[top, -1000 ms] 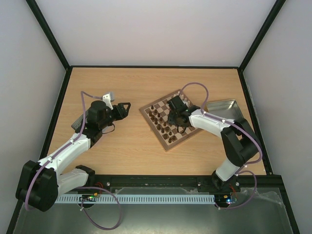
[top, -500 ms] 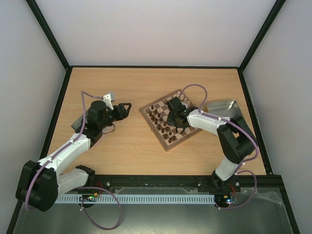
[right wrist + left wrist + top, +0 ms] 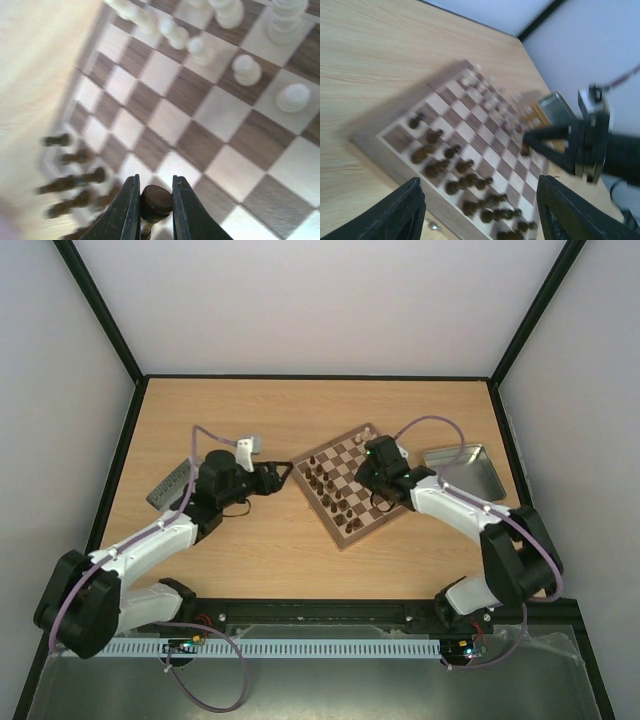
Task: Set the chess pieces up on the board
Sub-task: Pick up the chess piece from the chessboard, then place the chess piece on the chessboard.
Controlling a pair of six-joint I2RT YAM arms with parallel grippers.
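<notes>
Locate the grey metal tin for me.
In the top view, the grey metal tin lies on the right side of the table, just right of the chessboard and close to the table's right edge.

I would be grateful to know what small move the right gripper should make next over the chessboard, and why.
Probably carry its piece toward the dark rows and lower it onto a free square. The right gripper is shut on a dark brown turned chess piece above the checkered wooden board, while the other dark pieces stand grouped along one edge, opposite the cream ones.
</notes>
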